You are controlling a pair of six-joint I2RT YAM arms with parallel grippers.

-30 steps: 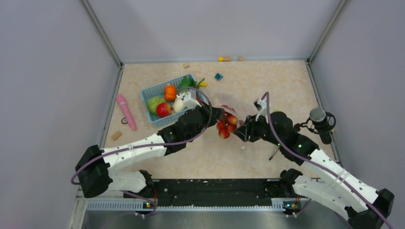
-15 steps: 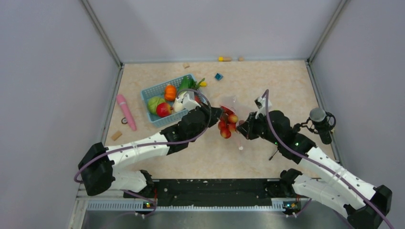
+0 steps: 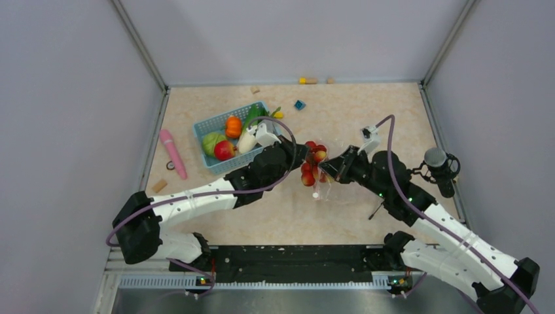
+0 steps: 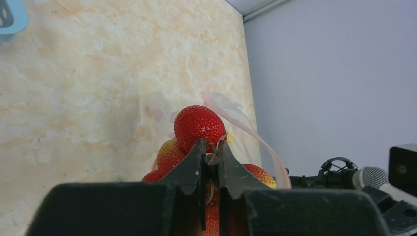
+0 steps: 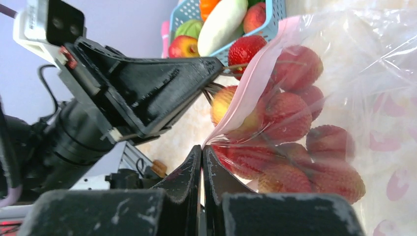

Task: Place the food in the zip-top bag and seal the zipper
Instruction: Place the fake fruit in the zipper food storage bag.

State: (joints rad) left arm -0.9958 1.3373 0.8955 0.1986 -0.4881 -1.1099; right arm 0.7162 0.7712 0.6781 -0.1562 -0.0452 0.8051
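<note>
1. My left gripper (image 4: 211, 149) is pinched nearly closed on the stem of the lychees (image 4: 199, 127), and the bunch sits right at its tips.
2. My right gripper (image 5: 202, 150) is clamped closed on the zipper (image 5: 255, 83), the pink strip at the mouth of the bag (image 5: 378, 69).
3. From above, the two grippers face each other tip to tip over the middle of the table (image 3: 366, 111), with the lychees and the bag between them.
4. Through the right wrist camera I see most of the lychees behind the clear film, inside the bag's mouth. One red lychee and a yellowish one lie on the near side of the zipper, not under the film.
5. I cannot tell whether the bag's bottom touches the table.
6. Beyond my left arm stands the basket (image 3: 201, 129). It holds the radish (image 3: 246, 140), an orange fruit (image 3: 233, 125), a red fruit (image 3: 224, 150) and a green fruit (image 3: 211, 142), with greens (image 3: 254, 112) at its far corner.
7. A pink stick (image 3: 173, 152) lies left of the basket, and a blue block (image 3: 299, 104) lies farther back.
8. A microphone (image 3: 440, 167) stands just right of my right arm.
</note>
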